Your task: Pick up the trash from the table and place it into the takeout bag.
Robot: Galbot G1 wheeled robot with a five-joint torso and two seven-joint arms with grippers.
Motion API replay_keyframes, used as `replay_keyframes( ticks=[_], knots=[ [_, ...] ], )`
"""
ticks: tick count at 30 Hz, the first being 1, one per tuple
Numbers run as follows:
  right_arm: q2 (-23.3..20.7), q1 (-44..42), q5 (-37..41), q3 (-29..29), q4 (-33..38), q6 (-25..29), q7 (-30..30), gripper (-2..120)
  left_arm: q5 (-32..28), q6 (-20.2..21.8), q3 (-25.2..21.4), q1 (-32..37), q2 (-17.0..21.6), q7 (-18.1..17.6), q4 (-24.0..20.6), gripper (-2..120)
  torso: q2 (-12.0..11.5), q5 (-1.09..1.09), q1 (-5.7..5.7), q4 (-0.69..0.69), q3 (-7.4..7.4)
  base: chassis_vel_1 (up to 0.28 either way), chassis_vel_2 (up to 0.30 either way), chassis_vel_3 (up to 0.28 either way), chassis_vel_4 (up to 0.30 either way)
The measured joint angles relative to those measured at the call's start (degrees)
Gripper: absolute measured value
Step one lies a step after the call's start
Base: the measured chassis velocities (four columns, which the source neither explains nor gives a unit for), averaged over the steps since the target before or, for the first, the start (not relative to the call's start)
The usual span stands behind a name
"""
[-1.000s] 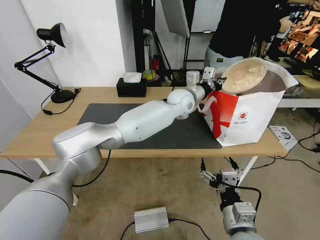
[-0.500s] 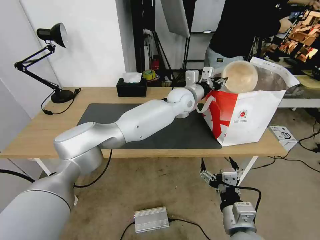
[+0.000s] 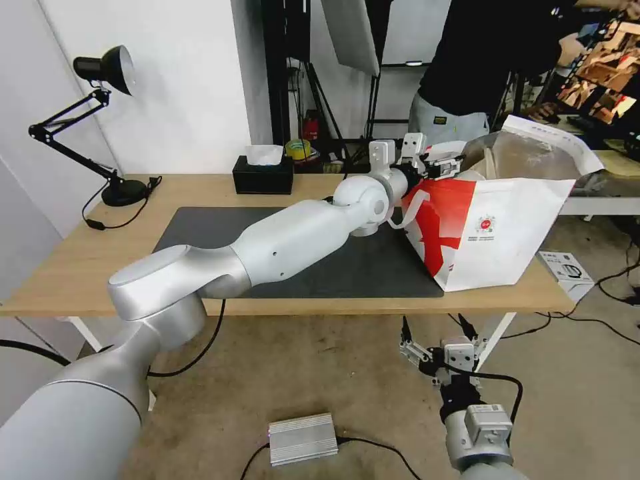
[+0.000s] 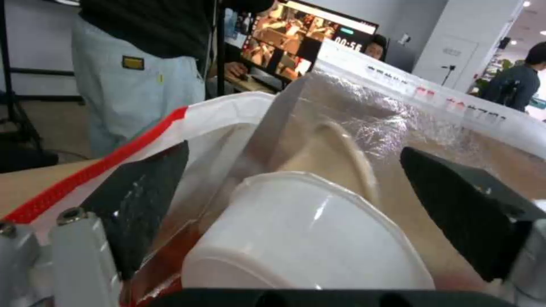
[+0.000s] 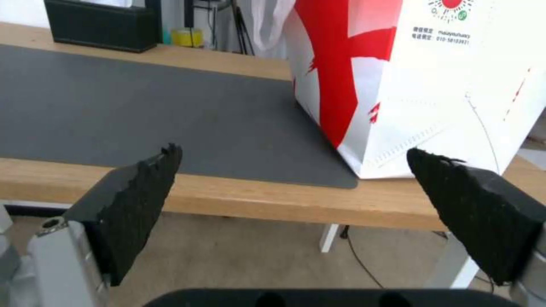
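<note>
Trash-wise, I've got my left tool (image 3: pixel 445 164) spread wide open and empty at the near rim of the takeout bag (image 3: pixel 493 233), which stands on the counter (image 3: pixel 60 273) at its right end. Looking inside, the white plastic bowl (image 4: pixel 307 243) sits upside down, tan pulp bowl (image 4: pixel 335 157) behind it against the foil. Right tool (image 3: pixel 437 333) is held open in front of the counter edge.

The takeout bag (image 5: pixel 432 81) bears small print reading "010-58103971"; a background screen (image 4: pixel 296 40) shows "00:5".
</note>
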Motion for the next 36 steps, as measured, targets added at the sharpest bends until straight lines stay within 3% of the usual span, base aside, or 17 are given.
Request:
replay_keyframes(
  ticks=[10,15,19,24,30,35,36],
  knots=[
    [0.0,0.0,0.0,0.0,0.0,0.0,0.0,100,1.6,-3.1,-0.8,-0.2,1.3,-0.1,-2.3,100,0.0,0.0,0.0,-0.01,0.0,0.0,0.0,0.0,0.0],
    [0.0,0.0,0.0,0.0,0.0,0.0,0.0,100,5.0,-6.1,-3.9,0.2,4.3,-3.5,-7.6,100,0.0,0.0,0.0,-0.02,0.0,0.0,0.0,0.0,0.0],
    [0.0,0.0,0.0,0.0,0.0,0.0,0.0,100,8.0,-7.6,-4.9,0.3,9.5,-6.6,-13.8,100,0.0,-0.01,0.0,0.02,0.0,0.0,0.0,0.0,0.0],
    [0.0,0.0,0.0,0.0,0.0,0.0,0.0,100,9.2,-9.7,-5.2,0.3,14.2,-7.9,-18.9,100,0.0,-0.01,0.0,0.01,0.0,0.0,0.0,0.0,0.0],
    [0.0,0.0,0.0,0.0,0.0,0.0,0.0,100,10.6,-11.9,-6.5,0.7,17.0,-9.7,-23.2,100,0.0,-0.01,0.0,0.0,0.0,0.0,0.0,0.0,0.0],
    [0.0,0.0,0.0,0.0,0.0,0.0,0.0,100,14.6,-12.8,-7.8,2.3,19.8,-13.6,-28.6,100,0.0,0.0,0.0,0.0,0.0,0.0,0.0,0.0,0.0],
    [0.0,0.0,0.0,0.0,0.0,0.0,0.0,100,16.6,-12.9,-8.5,3.5,21.2,-15.6,-31.6,100,0.0,0.0,0.0,0.0,0.0,0.0,0.0,0.0,0.0]
  ],
)
